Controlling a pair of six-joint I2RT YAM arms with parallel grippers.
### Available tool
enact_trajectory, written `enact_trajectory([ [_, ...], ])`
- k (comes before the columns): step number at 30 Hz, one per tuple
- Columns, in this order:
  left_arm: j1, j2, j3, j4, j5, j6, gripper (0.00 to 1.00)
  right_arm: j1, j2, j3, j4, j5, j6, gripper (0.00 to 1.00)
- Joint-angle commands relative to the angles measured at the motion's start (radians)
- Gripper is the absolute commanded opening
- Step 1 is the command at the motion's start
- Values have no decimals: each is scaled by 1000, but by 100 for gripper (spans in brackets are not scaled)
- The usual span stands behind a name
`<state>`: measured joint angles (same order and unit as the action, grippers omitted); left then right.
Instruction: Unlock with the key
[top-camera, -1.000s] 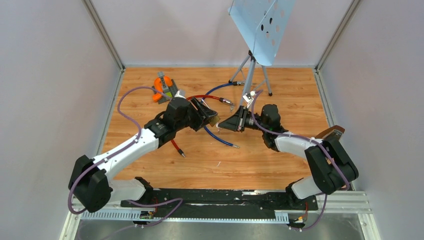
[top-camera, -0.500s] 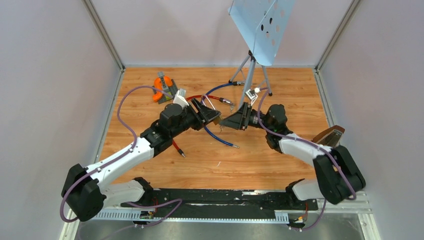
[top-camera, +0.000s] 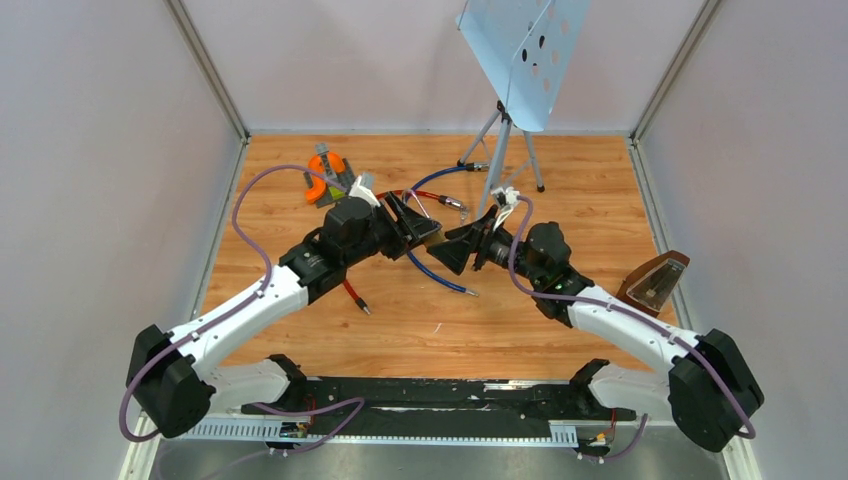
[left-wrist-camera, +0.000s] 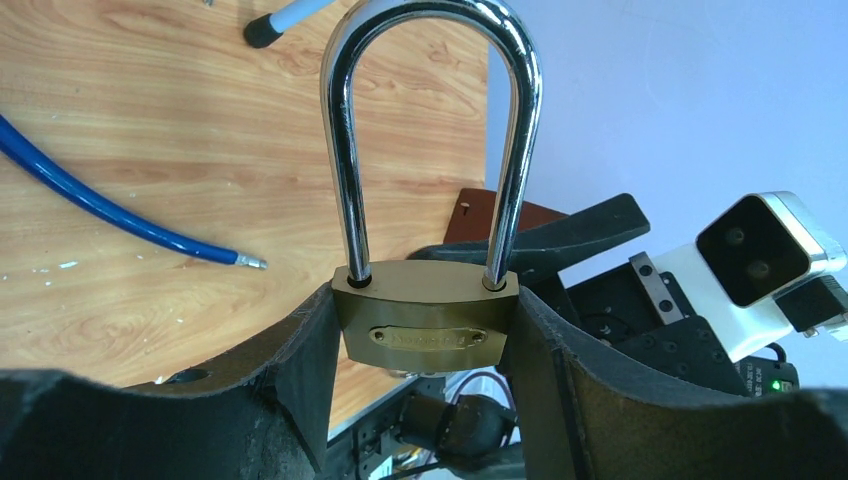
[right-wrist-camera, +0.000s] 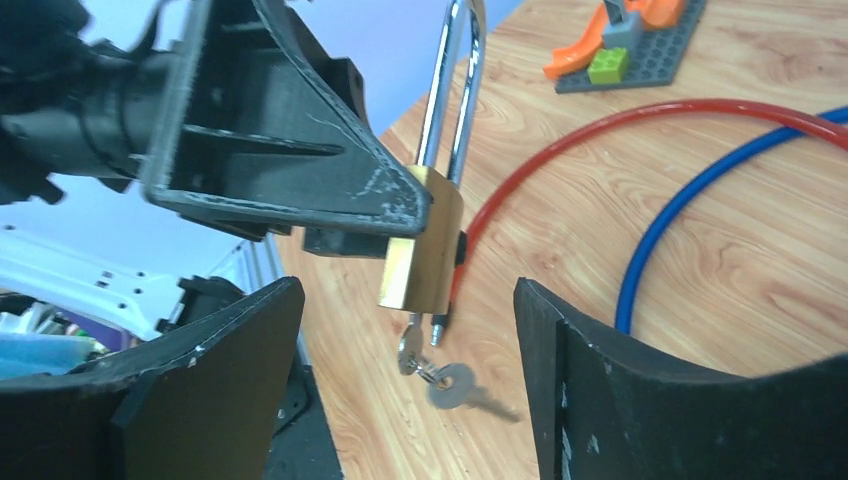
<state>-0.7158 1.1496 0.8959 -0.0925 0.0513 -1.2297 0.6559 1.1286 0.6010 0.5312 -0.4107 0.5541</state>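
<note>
Brass padlock (left-wrist-camera: 427, 325) observed clear of the wooden table (left-wrist-camera: 150, 100), over its middle, between the two arms. The left gripper (left-wrist-camera: 420, 340) is clamped on the two narrow ends of the padlock body, one finger on each.

Orientation: the long axis runs from body to shackle (left-wrist-camera: 430, 60). The chrome shackle points up, square to the left fingers, and both its legs are seated in the body. In the right wrist view the axis stands nearly upright, shackle uppermost and the keyed end lowest.

A key (right-wrist-camera: 408, 348) projects from the underside of the body. A second key (right-wrist-camera: 465, 388) hangs from it on a ring.

The right gripper (right-wrist-camera: 405, 290) faces the keyed end with its jaws spread wide, touching neither padlock nor keys.

A blue cable (left-wrist-camera: 100, 205) and a red cable (right-wrist-camera: 640, 125) lie on the table below.
</note>
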Motion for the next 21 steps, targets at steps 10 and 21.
enact_trajectory([
  [10,-4,-1,61,77,39,-16,9,44,127,44,108,85,-77,31],
  [21,70,-74,36,9,28,112,76,25,36,15,83,16,-19,0],
])
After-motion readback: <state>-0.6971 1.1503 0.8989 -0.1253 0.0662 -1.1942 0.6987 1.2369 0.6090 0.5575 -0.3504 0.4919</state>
